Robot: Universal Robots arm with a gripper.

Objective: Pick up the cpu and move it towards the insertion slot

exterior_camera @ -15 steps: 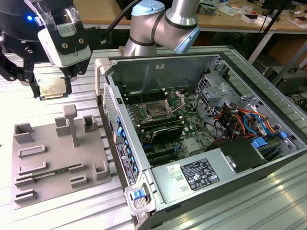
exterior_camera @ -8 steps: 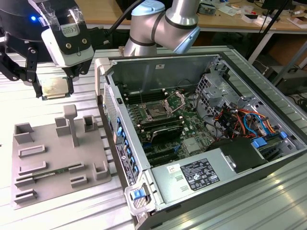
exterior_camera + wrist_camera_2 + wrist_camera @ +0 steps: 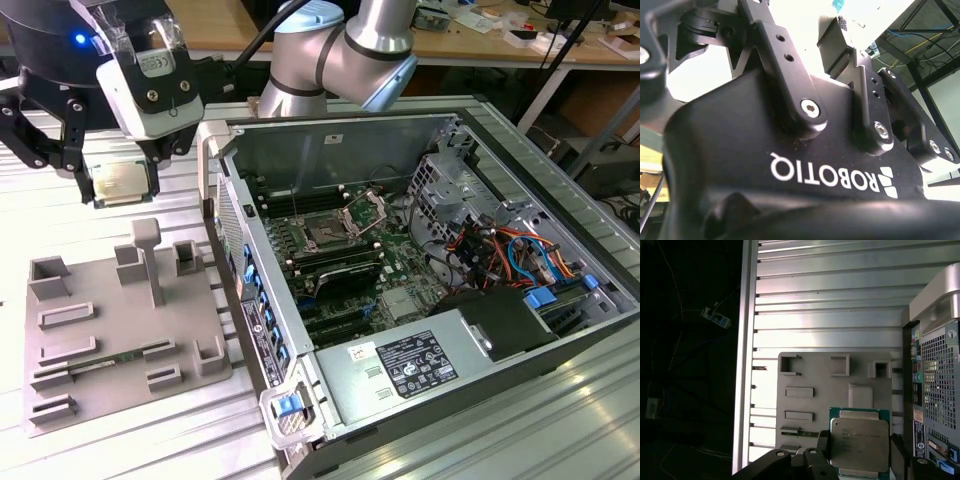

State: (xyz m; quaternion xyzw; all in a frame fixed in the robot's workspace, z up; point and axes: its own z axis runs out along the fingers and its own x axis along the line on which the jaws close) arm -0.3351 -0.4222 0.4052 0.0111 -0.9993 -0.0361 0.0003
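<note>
pickup complete: gripper (image 3: 118, 178) clamped on the cpu (image 3: 122, 186), held raised above the grey tray (image 3: 100, 330). transfer outstanding: the insertion slot (image 3: 325, 233) lies well apart, inside the open case (image 3: 330, 135) toward the exterior view's right.

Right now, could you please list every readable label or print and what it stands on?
Gripper housing: white maker's logo, upside down in the second wrist view; left unquoted.
cpu lid: fine print, too small to read.
White label on the computer case power supply: too small.
Sticker above the gripper: blurred.
</note>
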